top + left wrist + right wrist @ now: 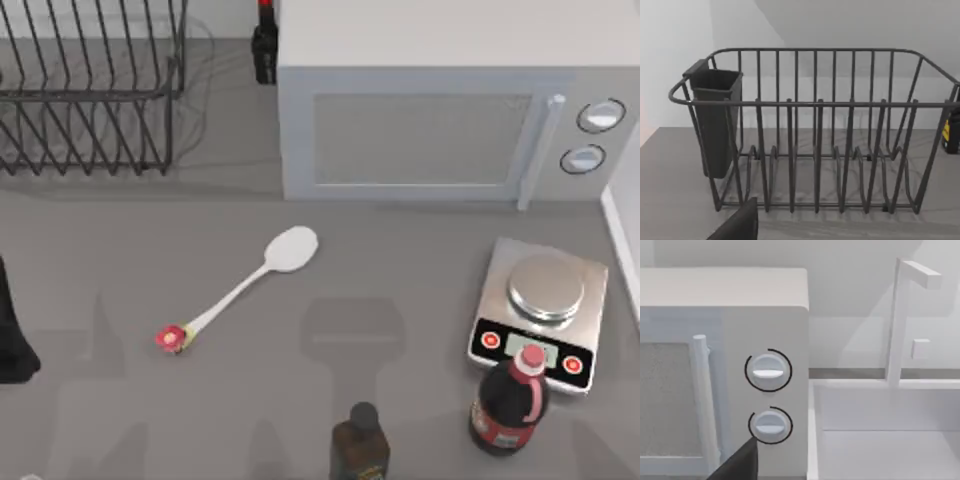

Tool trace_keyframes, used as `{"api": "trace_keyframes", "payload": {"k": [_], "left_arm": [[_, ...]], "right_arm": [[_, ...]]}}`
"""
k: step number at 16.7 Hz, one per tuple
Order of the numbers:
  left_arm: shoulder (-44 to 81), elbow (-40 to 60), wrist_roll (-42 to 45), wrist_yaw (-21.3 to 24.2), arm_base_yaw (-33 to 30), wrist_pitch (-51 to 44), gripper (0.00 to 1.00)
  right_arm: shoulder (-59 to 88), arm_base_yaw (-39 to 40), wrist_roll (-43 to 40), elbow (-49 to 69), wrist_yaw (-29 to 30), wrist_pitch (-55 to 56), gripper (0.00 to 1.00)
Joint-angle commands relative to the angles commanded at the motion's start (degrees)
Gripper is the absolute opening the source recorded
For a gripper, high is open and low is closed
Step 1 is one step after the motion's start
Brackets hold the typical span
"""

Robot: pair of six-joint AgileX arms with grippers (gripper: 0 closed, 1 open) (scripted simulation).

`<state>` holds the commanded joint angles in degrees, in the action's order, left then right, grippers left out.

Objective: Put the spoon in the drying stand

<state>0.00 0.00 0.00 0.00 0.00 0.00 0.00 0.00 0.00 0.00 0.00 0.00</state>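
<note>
Although a dark wedge of the left hand [737,225] edged into the left wrist view, and a like wedge of the right hand [737,464] into the right wrist view, I could not tell whether either was spread or pressed together. Neither held anything I could see. Outward on the grey table [420,340], the spoon [240,290] lay flat near the centre, bowl toward one o'clock, flower knob toward seven o'clock. It looked light, stiff and smooth, so likely slippery; mid-handle seemed the best place to pinch. The drying stand [90,95] stood well apart at about eleven o'clock from the spoon. The left wrist view showed the stand's [815,150] dark cutlery cup [715,125], which the top view did not. The right wrist view showed the microwave's [720,365] two dials close up.
</note>
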Motion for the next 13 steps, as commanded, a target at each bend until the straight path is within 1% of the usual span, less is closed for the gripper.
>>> {"api": "trace_keyframes", "payload": {"k": [3, 6, 9, 13], "left_arm": [[0.57, 0.56, 0.13, 0.0, -0.18, -0.43, 1.0], [5.98, 5.69, 1.25, 0.01, -1.81, -4.29, 1.0], [16.84, 15.11, 3.25, 0.03, -4.69, -11.14, 1.0], [37.83, 31.78, 6.78, 0.06, -9.79, -23.24, 1.0]], "right_arm": [[0.0, 0.0, 0.0, 0.0, 0.0, 0.0, 1.0], [0.0, 0.0, 0.0, 0.0, 0.0, 0.0, 1.0], [0.0, 0.0, 0.0, 0.0, 0.0, 0.0, 1.0], [0.0, 0.0, 0.0, 0.0, 0.0, 0.0, 1.0]]}}
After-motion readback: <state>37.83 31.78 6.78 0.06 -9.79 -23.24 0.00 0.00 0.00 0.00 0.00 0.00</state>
